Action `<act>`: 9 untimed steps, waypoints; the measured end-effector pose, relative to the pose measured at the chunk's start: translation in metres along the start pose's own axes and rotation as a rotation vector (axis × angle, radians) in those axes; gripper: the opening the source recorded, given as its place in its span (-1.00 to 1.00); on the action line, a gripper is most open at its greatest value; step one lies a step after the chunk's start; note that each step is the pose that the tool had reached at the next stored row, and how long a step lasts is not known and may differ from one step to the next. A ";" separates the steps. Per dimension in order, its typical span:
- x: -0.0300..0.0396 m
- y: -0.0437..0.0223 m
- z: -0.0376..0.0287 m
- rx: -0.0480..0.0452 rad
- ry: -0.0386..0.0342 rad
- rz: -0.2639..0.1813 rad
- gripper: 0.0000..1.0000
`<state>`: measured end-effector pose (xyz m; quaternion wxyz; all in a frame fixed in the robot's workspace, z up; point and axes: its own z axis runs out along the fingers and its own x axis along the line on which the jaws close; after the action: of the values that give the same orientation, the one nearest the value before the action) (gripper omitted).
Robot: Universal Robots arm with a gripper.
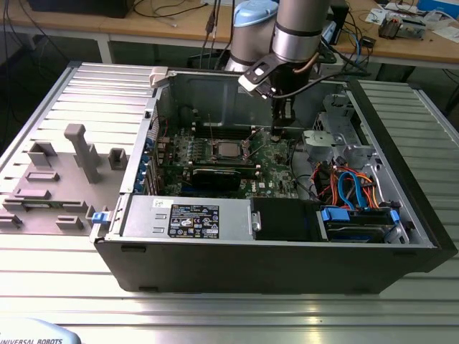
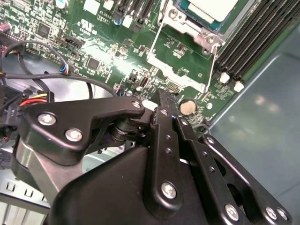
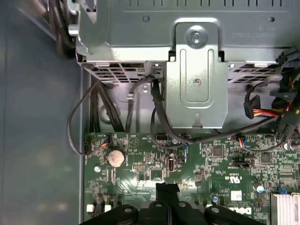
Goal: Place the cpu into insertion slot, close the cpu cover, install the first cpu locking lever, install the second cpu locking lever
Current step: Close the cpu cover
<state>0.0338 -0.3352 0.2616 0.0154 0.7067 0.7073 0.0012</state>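
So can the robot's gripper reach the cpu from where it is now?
Probably yes. The gripper sits low inside the open computer case, close beside the cpu, and nothing bulky stands between them.

One cpu point(image 1: 229, 149), one coin battery point(image 3: 116, 158), one computer case point(image 1: 251, 266), one robot arm point(image 1: 297, 29).
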 end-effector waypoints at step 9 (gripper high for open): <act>0.0016 -0.0016 0.0128 0.0031 0.0017 -0.003 -0.79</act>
<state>0.0324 -0.3339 0.2487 0.0137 0.7058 0.7083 0.0007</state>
